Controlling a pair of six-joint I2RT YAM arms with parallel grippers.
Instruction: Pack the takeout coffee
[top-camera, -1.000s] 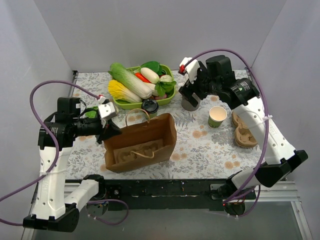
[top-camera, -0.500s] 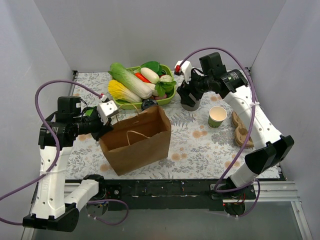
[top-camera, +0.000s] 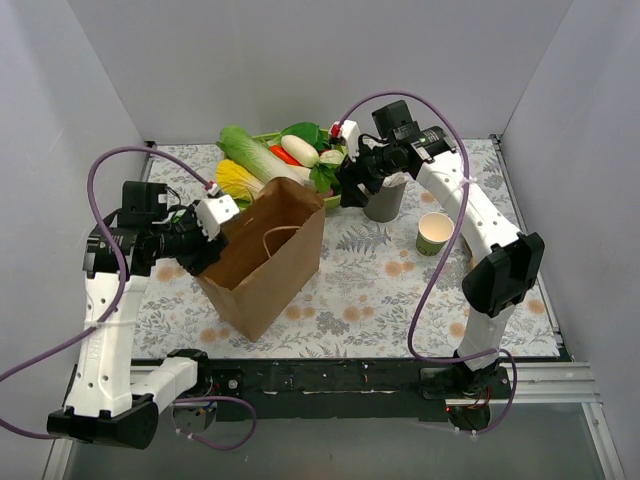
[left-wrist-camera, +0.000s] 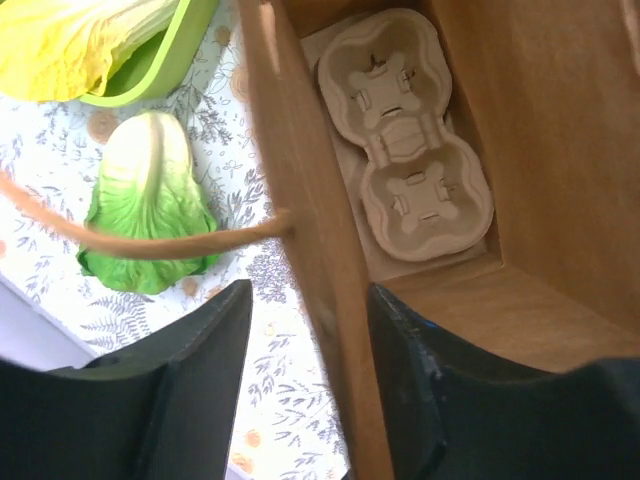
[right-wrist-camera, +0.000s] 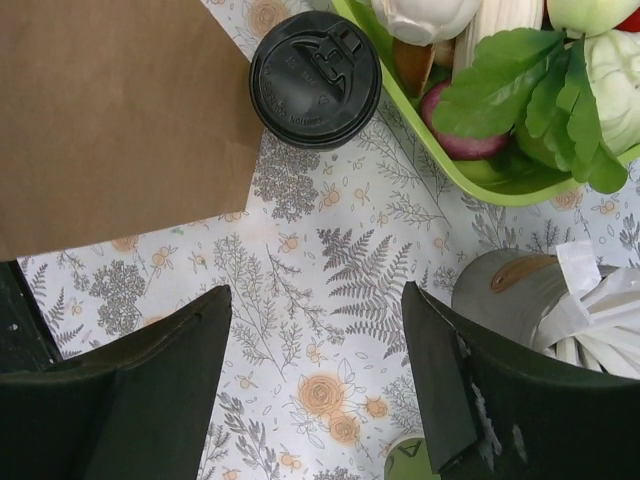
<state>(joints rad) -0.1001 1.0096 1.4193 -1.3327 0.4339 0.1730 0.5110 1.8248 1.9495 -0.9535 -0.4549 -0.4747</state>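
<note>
Step in hand: the paper bag (top-camera: 270, 265) is stood on its base near the table's (top-camera: 400, 290) near-left part. The right gripper (right-wrist-camera: 312, 300) is placed close to the takeout coffee (right-wrist-camera: 315, 65). The pick-up is judged not yet begun.
Takeout coffee: its black lid is seen from above in the right wrist view. It stands on the table toward the far edge, just beside the bag's wall and the near rim of the green tray (left-wrist-camera: 165, 65). It is held by nothing.
Left gripper (left-wrist-camera: 308, 300): the fingers are partly parted and set astride the bag's left wall. Bare table shows between the outer finger and the paper, so no firm pinch is made out.
Right gripper: the fingers are spread wide with nothing between them, above bare table near the coffee.
Next move: the right gripper would need to be centred over the lid, lowered around the cup's body and closed. The cup would then be lifted over the bag's rim and set down upright.
Bag contents: a pulp cup carrier (left-wrist-camera: 405, 150) lies flat on the bottom with both pockets empty.
Green tray: cabbage, leafy greens and other vegetables are held.
Straw holder (right-wrist-camera: 510, 290): wrapped straws are held.
Lidless cup (top-camera: 434, 232): it stands toward the right edge, and nothing is seen inside.
</note>
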